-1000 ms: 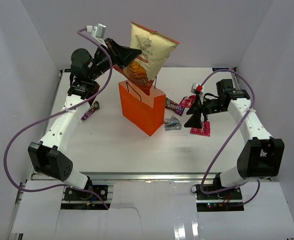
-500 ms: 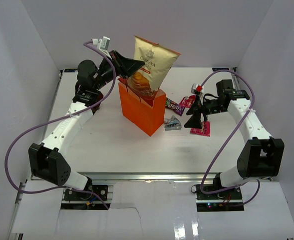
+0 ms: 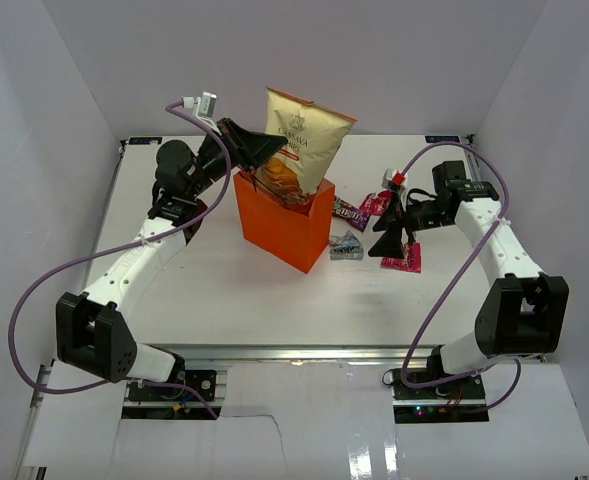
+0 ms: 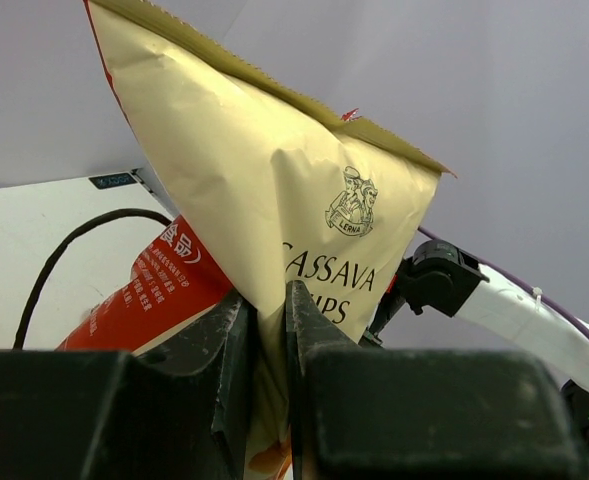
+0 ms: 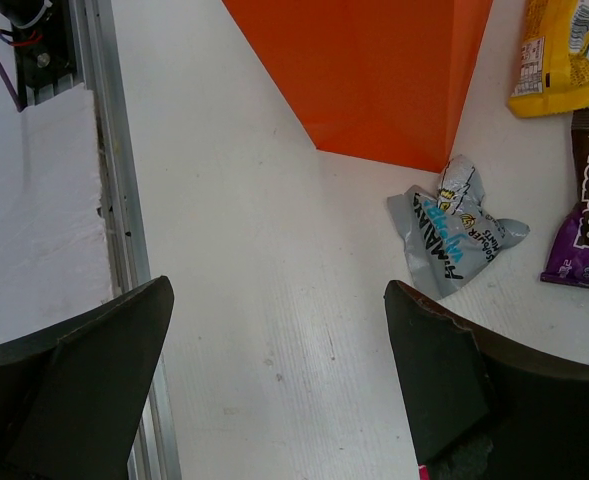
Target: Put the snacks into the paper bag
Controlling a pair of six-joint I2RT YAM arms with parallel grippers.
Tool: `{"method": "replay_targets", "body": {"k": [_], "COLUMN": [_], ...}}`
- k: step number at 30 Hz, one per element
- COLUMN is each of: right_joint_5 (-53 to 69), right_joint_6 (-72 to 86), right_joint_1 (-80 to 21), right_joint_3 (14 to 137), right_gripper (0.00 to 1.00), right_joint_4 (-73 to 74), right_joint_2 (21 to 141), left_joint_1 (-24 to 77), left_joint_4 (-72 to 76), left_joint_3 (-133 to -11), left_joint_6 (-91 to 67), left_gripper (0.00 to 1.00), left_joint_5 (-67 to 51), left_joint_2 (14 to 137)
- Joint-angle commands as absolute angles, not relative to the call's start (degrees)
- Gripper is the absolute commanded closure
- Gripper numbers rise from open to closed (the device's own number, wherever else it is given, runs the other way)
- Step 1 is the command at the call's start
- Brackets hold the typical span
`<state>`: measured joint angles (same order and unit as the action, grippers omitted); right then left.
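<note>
The left jaws are pinched shut on the side edge of the chip bag (image 3: 306,135), holding it upright with its bottom end dipped into the open mouth of the paper bag (image 3: 279,225) mid-table, probably so it can slide straight down. The right jaws hang wide open and empty near the silver packet (image 5: 452,232), likely the next pick. The chip bag reads "Cassava" under a "Lerna" crest, and the brown packet (image 5: 586,215) reads "m&m's".

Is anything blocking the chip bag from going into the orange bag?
Nothing visible is. The left claw pinches the chip bag above the orange paper bag, and its lower end looks inside the open top.
</note>
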<state>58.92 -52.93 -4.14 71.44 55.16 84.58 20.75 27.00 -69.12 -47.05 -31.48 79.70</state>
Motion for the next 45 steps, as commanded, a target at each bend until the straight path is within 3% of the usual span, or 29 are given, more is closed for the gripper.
{"method": "replay_targets", "body": {"k": [1,11,21,32,45], "right_joint_5": [60.7,60.6,60.6,60.6,61.3], "right_joint_6": [-53.0,-52.9,-52.9,-52.9,-53.0], "right_joint_1": [-3.9,-3.9,-3.9,-3.9,-3.8], "right_joint_3": [70.7,69.9,70.1,70.0,70.0], "right_gripper": [0.08,0.08,0.08,0.09,0.09], "right_joint_4": [54.4,54.2,54.2,54.2,54.1], "right_joint_2": [83.1,82.8,83.1,83.1,83.1], "left_joint_1": [20.9,20.9,20.9,20.9,20.9], "left_joint_4": [32.2,33.5,33.6,38.6,43.9], "left_joint_3": [-67.9,-62.4,-58.9,-62.0,-64.5], "left_joint_6": [-48.3,-47.3,-46.9,-50.4,-55.5], "left_gripper": [1.0,0.99,0.86,0.94,0.95], "left_joint_5": [-31.9,-30.6,-30.1,-28.7,-28.6], "left_joint_2": [77.1,75.3,73.1,75.3,78.7]}}
